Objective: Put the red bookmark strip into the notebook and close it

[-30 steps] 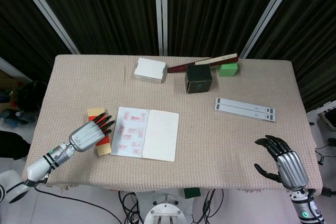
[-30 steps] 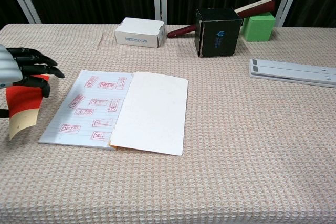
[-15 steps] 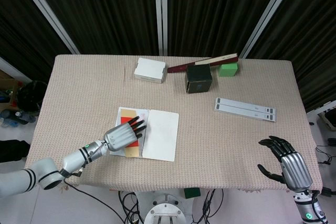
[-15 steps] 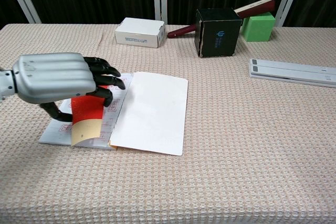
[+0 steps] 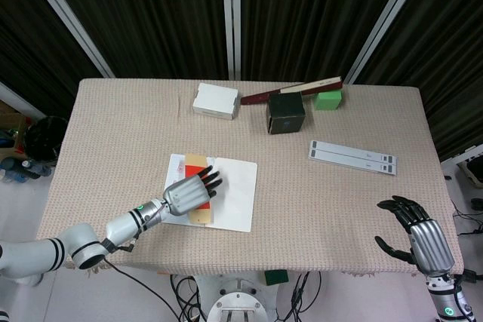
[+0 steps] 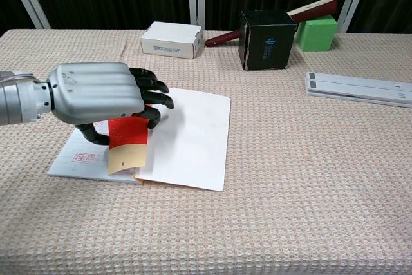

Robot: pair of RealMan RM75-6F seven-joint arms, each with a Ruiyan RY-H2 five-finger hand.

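Note:
The notebook [image 5: 232,194] [image 6: 190,136] lies open on the table, stamped left page and blank right page. My left hand [image 5: 190,192] [image 6: 103,91] hovers over the left page by the spine, gripping the red bookmark strip [image 5: 198,164] [image 6: 127,130], whose tan end [image 6: 126,156] hangs down onto the page. Red shows above the hand and tan below it in the head view. My right hand [image 5: 423,237] stays at the table's front right corner, fingers apart, holding nothing; the chest view does not show it.
At the back stand a white box [image 5: 216,101] [image 6: 171,39], a black box [image 5: 286,113] [image 6: 266,39], a green block [image 5: 327,99] [image 6: 317,33] and a dark red stick [image 5: 290,90]. A white two-strip bar [image 5: 352,157] [image 6: 359,88] lies right of the notebook.
My left hand carried the red strip from left of the notebook rightward onto the left page, ending near the spine. My right hand moved slightly to the right.

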